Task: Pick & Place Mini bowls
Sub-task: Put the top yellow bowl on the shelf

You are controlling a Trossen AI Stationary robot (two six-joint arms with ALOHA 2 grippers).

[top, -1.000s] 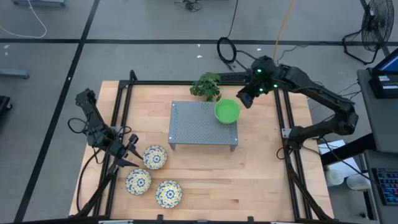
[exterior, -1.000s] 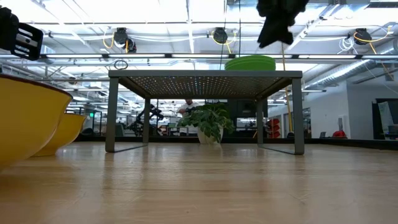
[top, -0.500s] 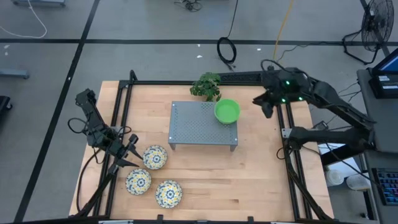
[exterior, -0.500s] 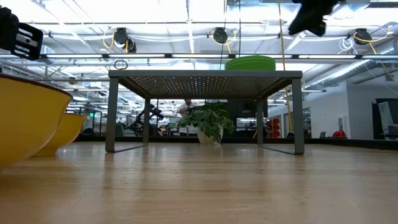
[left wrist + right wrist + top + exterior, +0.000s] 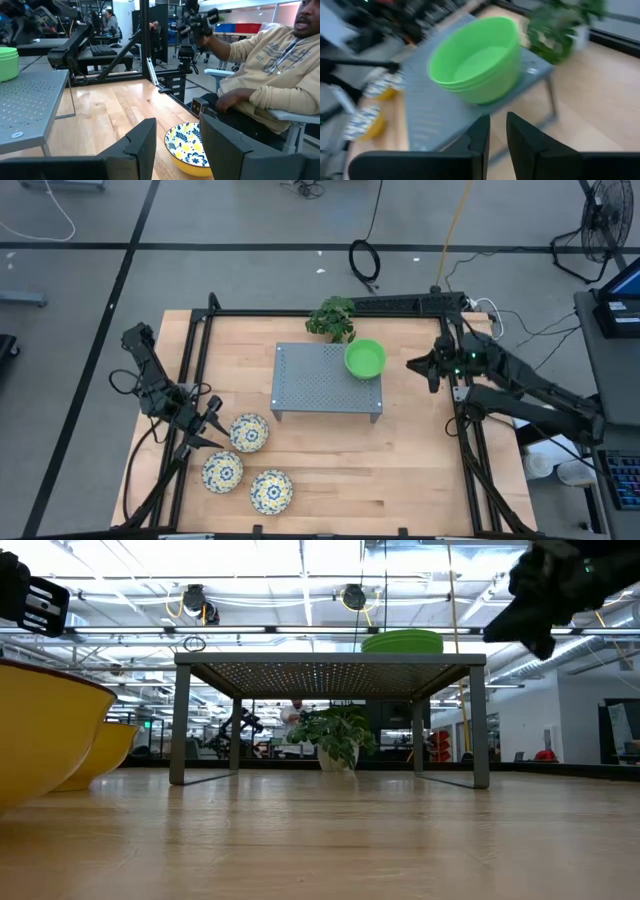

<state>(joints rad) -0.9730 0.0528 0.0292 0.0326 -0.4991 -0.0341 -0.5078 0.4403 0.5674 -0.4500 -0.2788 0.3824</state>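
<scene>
Stacked green mini bowls (image 5: pixel 365 359) (image 5: pixel 477 60) stand on the far right corner of a grey perforated stand (image 5: pixel 320 385). Three floral mini bowls (image 5: pixel 249 432) (image 5: pixel 222 471) (image 5: pixel 271 491) sit on the wood at the near left. My right gripper (image 5: pixel 412 364) (image 5: pixel 498 120) hangs right of the stand, clear of the green bowls, pointing at them, with only a narrow gap between its fingers and nothing in it. My left gripper (image 5: pixel 207 425) (image 5: pixel 177 125) waits open at the left, just short of a floral bowl (image 5: pixel 187 147).
A small potted plant (image 5: pixel 333 318) stands behind the stand's far edge. A black frame (image 5: pixel 455 410) runs along the table's sides. A person in a beige top (image 5: pixel 270 75) sits beyond the table. Bare wood (image 5: pixel 400 470) lies near and right of the stand.
My right gripper has drawn back from above the green bowls toward the table's right edge and sunk lower, tipping less steeply down. The green bowls stay on the stand.
</scene>
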